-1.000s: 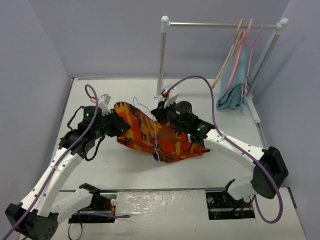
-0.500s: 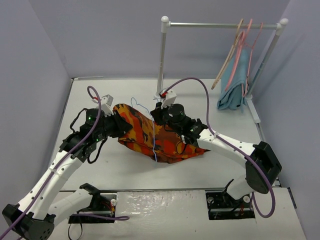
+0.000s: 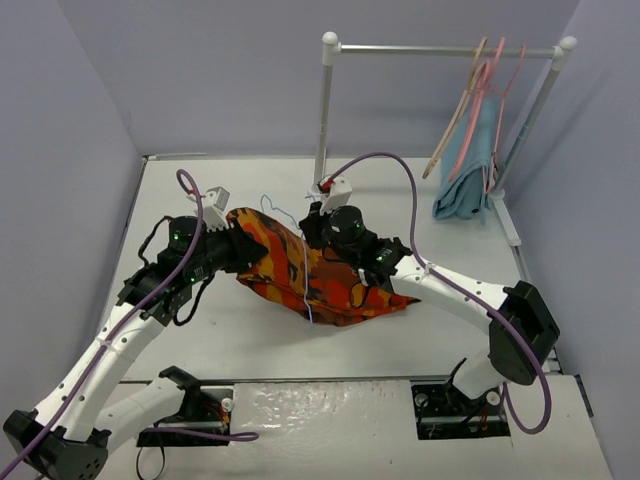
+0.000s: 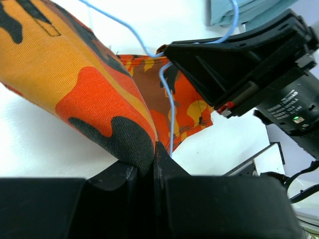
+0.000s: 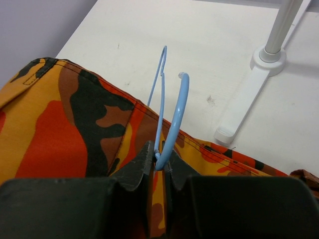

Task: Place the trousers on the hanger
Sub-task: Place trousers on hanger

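Note:
The orange, red and black camouflage trousers point(image 3: 300, 270) hang between my two grippers over the middle of the table, their right end resting on it. My left gripper point(image 3: 232, 246) is shut on the trousers' left end point(image 4: 124, 144). The thin light-blue wire hanger point(image 3: 305, 275) runs across the trousers, its hook point(image 5: 177, 107) curving up. My right gripper point(image 3: 318, 228) is shut on the hanger point(image 5: 160, 159) at the base of that hook, with the trousers point(image 5: 60, 129) right below it. In the left wrist view the hanger's wire point(image 4: 169, 109) passes under the right gripper's black body point(image 4: 239, 64).
A clothes rail point(image 3: 440, 48) stands at the back right on a white post point(image 3: 322, 120) and base point(image 5: 266, 57). A tan wooden hanger point(image 3: 455, 110), a pink hanger point(image 3: 495, 85) and a teal-blue cloth point(image 3: 470, 165) hang on it. Purple cables loop above both arms.
The right gripper has turned a little with the hanger. The left gripper has turned slightly too, and the trousers hang much as before between them.

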`<state>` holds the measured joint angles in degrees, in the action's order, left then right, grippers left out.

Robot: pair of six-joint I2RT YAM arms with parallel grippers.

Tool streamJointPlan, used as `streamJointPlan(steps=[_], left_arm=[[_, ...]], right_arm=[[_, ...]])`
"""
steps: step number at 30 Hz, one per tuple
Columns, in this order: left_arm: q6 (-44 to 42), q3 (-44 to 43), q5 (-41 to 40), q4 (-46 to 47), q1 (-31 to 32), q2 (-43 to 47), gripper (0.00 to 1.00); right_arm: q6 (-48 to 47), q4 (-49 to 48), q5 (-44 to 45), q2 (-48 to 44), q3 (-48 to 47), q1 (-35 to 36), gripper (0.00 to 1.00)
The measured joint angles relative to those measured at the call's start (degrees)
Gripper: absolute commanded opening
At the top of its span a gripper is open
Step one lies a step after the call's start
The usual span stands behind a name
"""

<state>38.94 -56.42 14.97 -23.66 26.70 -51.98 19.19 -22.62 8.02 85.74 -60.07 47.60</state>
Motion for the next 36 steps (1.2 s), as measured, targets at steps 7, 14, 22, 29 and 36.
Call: streamJointPlan(steps=[7, 14, 22, 29, 36], left_arm=[[-1.7, 0.0, 1.81, 2.51, 1.03, -0.2, 0.0], [-2.93, 0.0, 2.99, 4.85, 1.38, -0.1, 0.0], [-4.6, 1.13, 0.16, 2.66, 1.38, 3.1, 0.0], [-5.44, 5.76, -1.26, 3.04, 1.36, 6.95, 0.0], [-5.59, 14.3, 0.96, 6.35, 1.15, 11.06, 0.0]], right_arm=[[0.5, 2.36, 2.31, 6.1, -5.36, 0.43, 0.0], [0.15, 5.92, 4.78, 9.67, -5.59, 0.06, 0.0], [-1.97, 7.06, 2.43, 4.54, -1.52, -0.69, 0.0], [-4.57, 7.91, -2.99, 2.74, -0.72, -1.35, 0.0], [-6.15, 7.46, -10.96, 3.0, -0.57, -1.45, 0.0]])
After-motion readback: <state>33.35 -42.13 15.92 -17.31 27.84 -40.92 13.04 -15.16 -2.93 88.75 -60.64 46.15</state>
